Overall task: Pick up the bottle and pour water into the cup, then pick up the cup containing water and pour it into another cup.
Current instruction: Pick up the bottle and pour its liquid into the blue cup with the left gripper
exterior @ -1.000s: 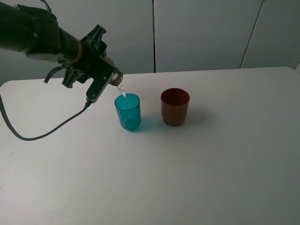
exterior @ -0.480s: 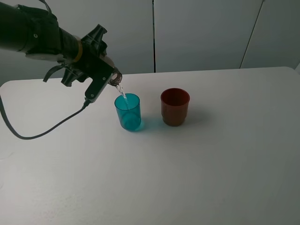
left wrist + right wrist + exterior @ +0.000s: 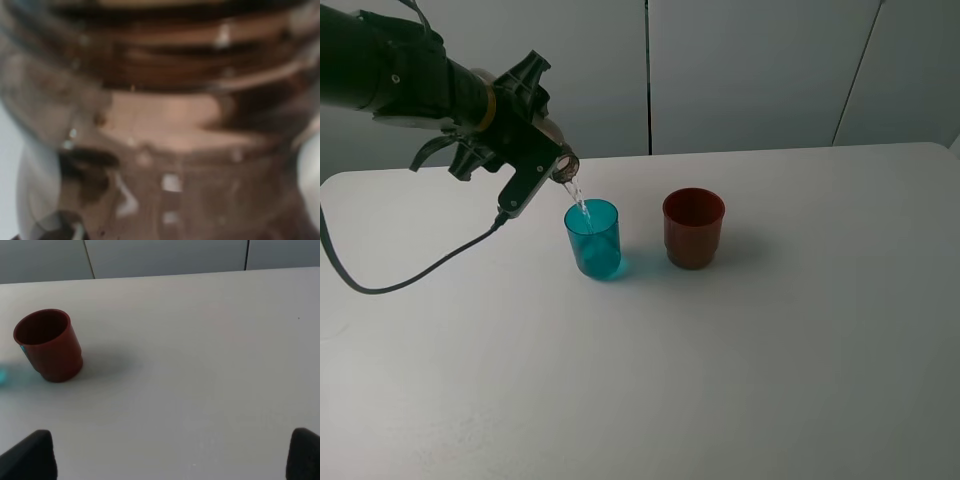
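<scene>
Brownish clear plastic: bottle point(image 3: 566, 166) clamped in the left gripper point(image 3: 542, 158), long axis tipped neck-down towards the teal tumbler point(image 3: 592, 238), mouth just above its left rim. Thin stream of water drops in. Red cup point(image 3: 693, 228) upright beside it on the tabletop point(image 3: 770, 350). Right gripper point(image 3: 167, 457) spread wide, empty; left arm judged nearer.

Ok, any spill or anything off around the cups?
Nothing stands out. The stream from the bottle lands inside the teal cup, both it and the red cup stand upright, and the table around them looks dry.
</scene>
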Available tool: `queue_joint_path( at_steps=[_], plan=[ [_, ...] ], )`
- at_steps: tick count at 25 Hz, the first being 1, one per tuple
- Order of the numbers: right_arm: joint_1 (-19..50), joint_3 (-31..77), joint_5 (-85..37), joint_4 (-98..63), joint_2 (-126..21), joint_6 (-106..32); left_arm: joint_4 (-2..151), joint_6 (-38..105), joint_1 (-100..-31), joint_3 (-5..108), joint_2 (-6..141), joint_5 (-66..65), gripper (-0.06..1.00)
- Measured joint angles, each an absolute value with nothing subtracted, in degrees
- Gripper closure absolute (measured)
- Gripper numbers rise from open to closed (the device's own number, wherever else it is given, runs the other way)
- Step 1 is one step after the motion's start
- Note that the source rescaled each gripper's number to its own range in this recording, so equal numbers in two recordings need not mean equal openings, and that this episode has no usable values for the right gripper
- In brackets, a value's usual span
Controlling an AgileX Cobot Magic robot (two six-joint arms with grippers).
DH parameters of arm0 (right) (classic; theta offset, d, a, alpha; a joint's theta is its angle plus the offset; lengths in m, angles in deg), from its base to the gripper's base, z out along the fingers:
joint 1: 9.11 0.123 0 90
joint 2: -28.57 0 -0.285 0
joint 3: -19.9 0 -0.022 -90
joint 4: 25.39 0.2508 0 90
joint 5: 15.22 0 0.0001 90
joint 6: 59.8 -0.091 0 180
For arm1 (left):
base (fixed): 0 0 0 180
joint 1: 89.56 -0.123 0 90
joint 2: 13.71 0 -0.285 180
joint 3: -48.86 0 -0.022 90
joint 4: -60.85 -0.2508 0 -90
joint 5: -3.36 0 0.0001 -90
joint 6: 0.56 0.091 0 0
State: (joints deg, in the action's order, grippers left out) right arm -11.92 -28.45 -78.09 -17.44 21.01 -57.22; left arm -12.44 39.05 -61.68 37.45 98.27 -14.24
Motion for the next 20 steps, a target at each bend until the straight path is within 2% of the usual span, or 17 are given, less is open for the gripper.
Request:
queue_joint_path(
  at_steps=[20],
  plan=[
    [-11.92, -28.45, -78.09, -17.44, 21.01, -57.22, -15.73, 38.83, -61.68, 37.45, 98.27, -14.24, 0.94]
  ],
)
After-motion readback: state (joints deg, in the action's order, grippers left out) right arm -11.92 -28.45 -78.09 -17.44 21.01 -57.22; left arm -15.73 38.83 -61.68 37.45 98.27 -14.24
